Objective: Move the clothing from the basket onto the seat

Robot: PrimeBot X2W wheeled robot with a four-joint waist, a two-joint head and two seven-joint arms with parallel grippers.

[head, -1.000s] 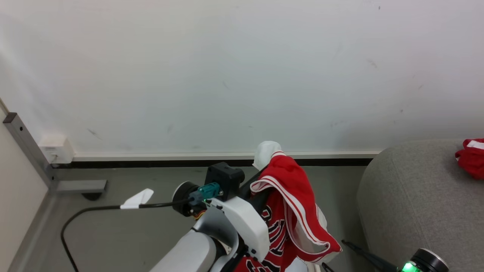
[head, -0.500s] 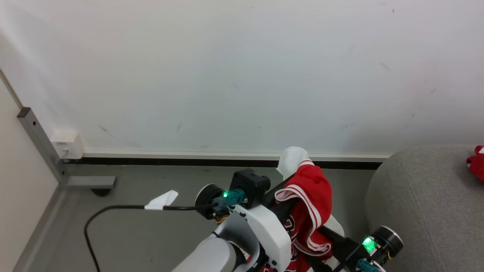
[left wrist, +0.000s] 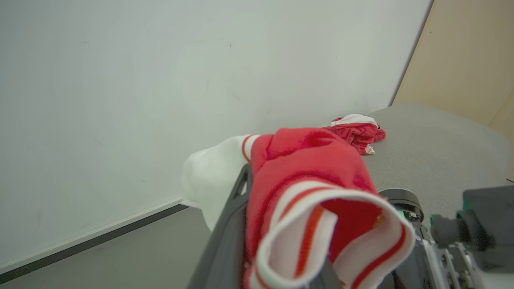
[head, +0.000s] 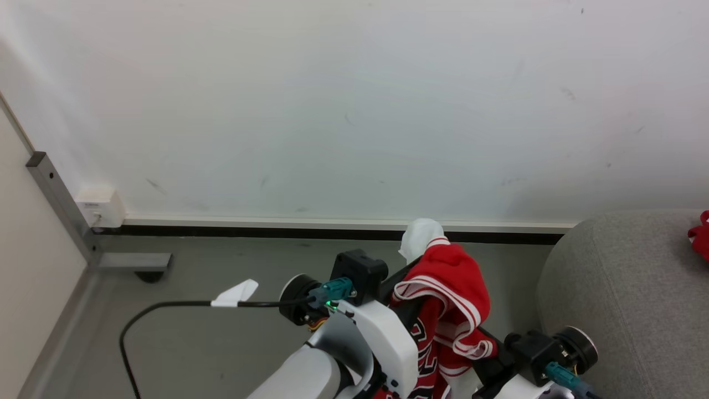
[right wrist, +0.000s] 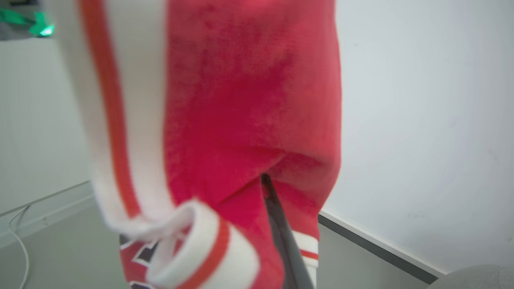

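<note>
**Head, left wrist and right wrist views.** A red garment [head: 454, 277] with white, red-striped trim is carried clear of the floor [head: 221, 343] by the left gripper [head: 409, 274]. The cloth is draped over the dark fingers [left wrist: 231, 228] and a white end projects past their tips. The jaws appear to be closed on the fabric, although their tips are covered. Black, white-edged letters are seen on the hanging lower part. The right gripper [head: 493, 349] is set against the lower folds of the same garment. One finger [right wrist: 281, 237] is seen running up into the red cloth, and whether this gripper is parted or pinched cannot be told. The grey seat [head: 626, 299] lies to the right, near the arms, and a second garment [left wrist: 355, 130] rests on its top, well apart from the carried one. A black cable [head: 166, 305] bearing a white tag hangs from the left gripper's camera over the floor below the pale wall [head: 354, 111]
</note>
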